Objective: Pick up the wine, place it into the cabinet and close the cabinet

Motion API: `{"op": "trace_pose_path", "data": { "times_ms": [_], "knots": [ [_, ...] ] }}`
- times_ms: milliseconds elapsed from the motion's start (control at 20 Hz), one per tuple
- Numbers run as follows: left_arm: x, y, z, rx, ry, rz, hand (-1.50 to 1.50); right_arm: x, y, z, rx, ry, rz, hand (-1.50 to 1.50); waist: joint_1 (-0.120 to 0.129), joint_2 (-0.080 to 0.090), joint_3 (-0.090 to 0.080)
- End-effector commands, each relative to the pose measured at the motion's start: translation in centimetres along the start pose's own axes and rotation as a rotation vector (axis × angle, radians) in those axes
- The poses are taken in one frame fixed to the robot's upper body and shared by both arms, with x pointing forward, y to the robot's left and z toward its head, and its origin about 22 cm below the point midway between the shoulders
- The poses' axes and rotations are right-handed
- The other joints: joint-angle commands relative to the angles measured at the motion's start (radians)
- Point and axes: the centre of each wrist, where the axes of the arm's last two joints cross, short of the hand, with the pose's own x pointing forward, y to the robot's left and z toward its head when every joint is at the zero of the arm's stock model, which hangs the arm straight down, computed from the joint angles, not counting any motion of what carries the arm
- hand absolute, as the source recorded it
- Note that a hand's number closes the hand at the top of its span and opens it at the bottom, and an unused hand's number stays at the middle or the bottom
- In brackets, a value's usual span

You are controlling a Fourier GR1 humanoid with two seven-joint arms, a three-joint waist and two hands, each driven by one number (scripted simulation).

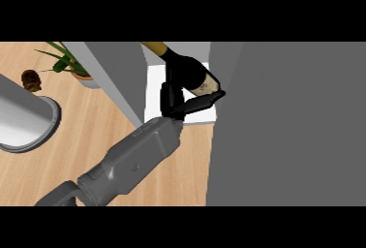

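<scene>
One arm w/ a grey forearm comes up from the lower left of the head view; which arm it is can't be told from this view alone, but its black hand [175, 100] is curled round a wine bottle [187, 71], fingers on the left side of the glass and the thumb across the lower right, by the label. The bottle is dark, w/ a gold foil neck pointing up and to the left, so it's tilted, not upright. Its label [205, 87] is pale tan w/ some small reddish marks, but no writing can be read on it and no brand is legible. The bottle is held in the open cabinet [196, 104], in front of the white inside between two grey panels; whether its base touches the white shelf can't be told. The cabinet's side wall is a grey panel at the left of the opening, and the open door, a big flat grey face, fills the right side of the view. Left of the cabinet, on the light wood tabletop [85, 131], sit a potted plant [71, 65] w/ long green leaves in a pale pot, a small brown lumpy thing [31, 80] near the left edge, and a big round grey metal pot [25, 123], partly cut off by the frame. The other hand doesn't show.
</scene>
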Motion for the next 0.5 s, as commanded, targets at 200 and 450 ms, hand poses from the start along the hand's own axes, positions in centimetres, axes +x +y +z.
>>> {"op": "trace_pose_path", "data": {
  "times_ms": [200, 450],
  "knots": [
    [-2.2, 0.6, 3.6, -0.047, -0.015, -0.010, -1.50, 1.0, -0.2, 0.4, -0.025, 0.002, 0.018, -1.50, 0.022, -0.006, 0.000],
    [-2.1, 0.1, 4.8, -0.073, -0.028, -0.019, -1.50, 0.9, 0.1, 1.1, -0.038, 0.020, 0.027, -1.50, 0.050, -0.012, 0.000]
  ]
}}
